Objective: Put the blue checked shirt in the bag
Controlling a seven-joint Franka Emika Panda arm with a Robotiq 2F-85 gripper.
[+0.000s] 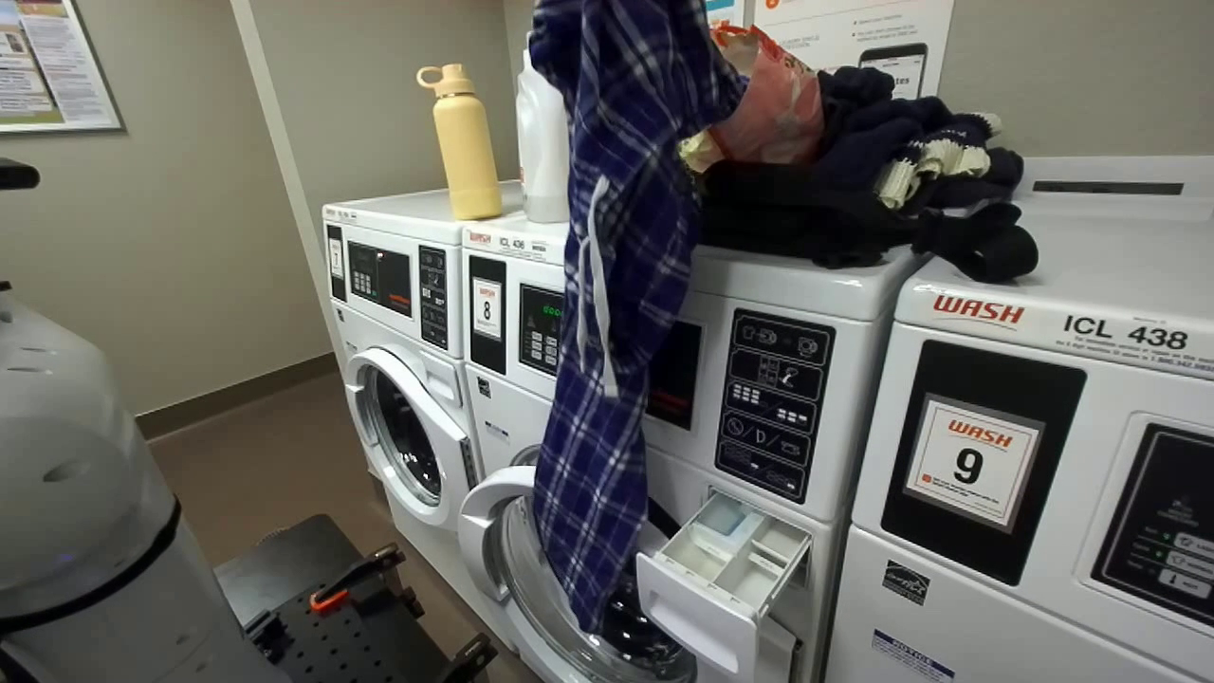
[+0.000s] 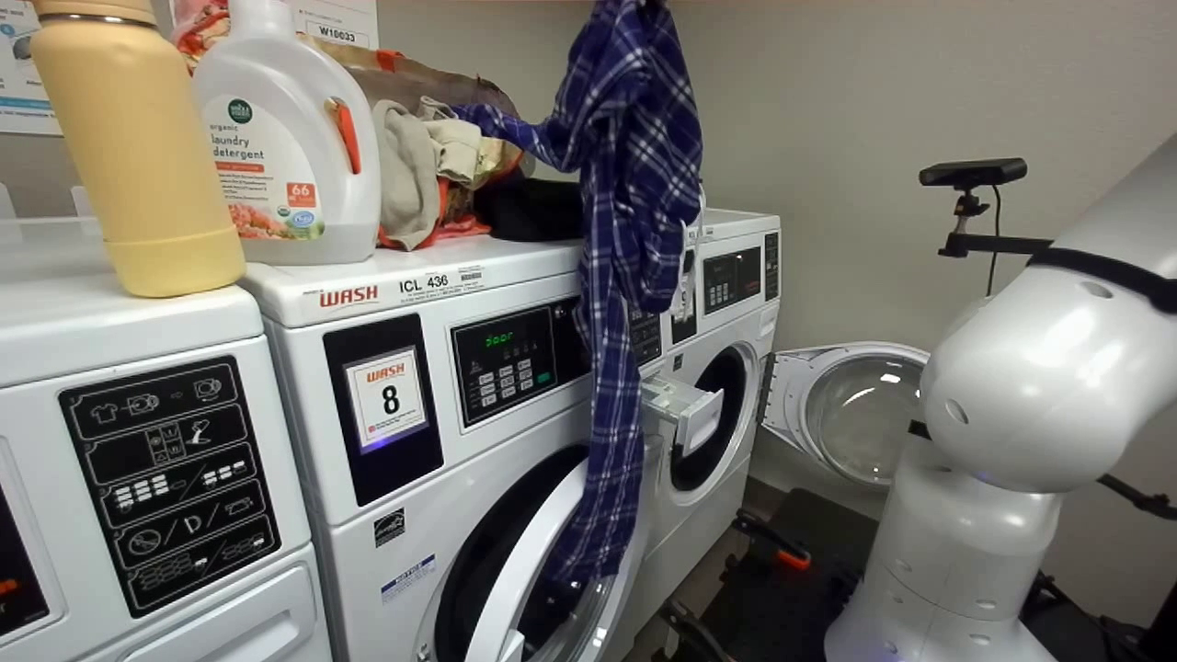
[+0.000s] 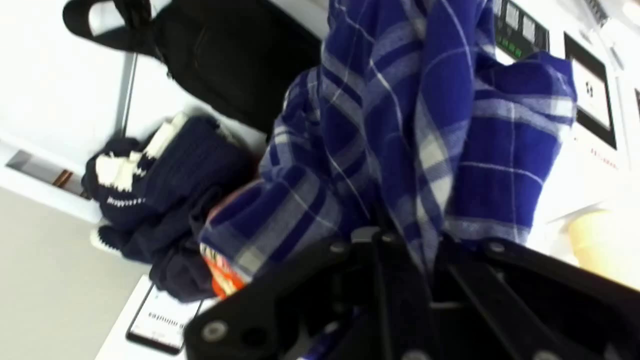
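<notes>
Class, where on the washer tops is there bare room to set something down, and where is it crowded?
Bare in an exterior view: washer 9's top, right of the black cloth; the leftmost washer's top, left of the yellow bottle. Crowded: washer 8's top, under detergent jug, bag, black cloth and navy clothes; the blue checked shirt hangs in front.

Blue checked shirt (image 2: 634, 156) hangs limp, lower end overlapping open washer door (image 2: 531, 561), one fold extending toward bag (image 2: 432, 85); detergent jug (image 2: 285, 138) beside yellow bottle (image 2: 133, 147) on worktop (image 2: 55, 276); white robot arm (image 2: 1021, 395) at right.
</notes>
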